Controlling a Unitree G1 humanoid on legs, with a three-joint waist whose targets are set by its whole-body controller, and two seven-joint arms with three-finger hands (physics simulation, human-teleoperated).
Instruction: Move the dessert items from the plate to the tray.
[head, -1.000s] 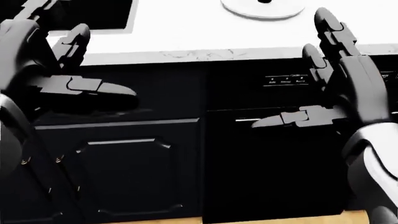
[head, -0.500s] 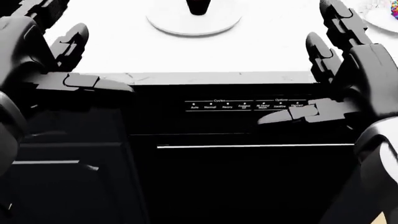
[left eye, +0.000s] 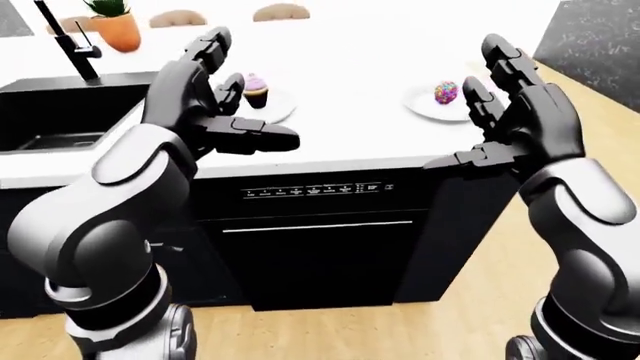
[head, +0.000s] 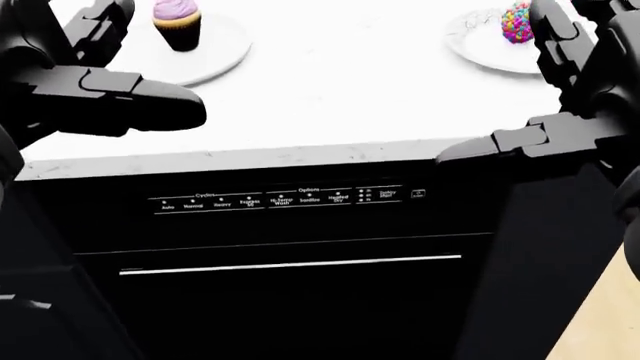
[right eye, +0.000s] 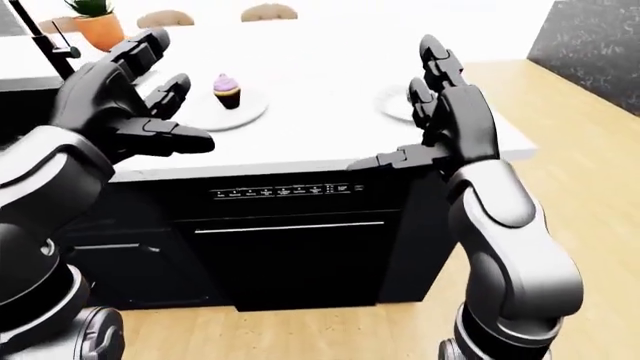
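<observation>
A cupcake with purple frosting stands on a round white plate on the white counter, at the top left of the head view. A sprinkle-covered dessert sits on a second round white dish further right. I cannot tell which dish is the tray. My left hand is open and raised over the counter edge, just left of the cupcake. My right hand is open and raised beside the sprinkled dessert, partly hiding its dish in the right-eye view. Neither hand touches anything.
A black dishwasher with a control strip sits under the counter edge between my hands. A sink with a black faucet and a potted plant lie to the left. Wooden floor runs to the right.
The camera has moved: the counter top has slid down into the head view, bringing the cupcake and the sprinkled dessert into sight. Both hands stay open and raised.
</observation>
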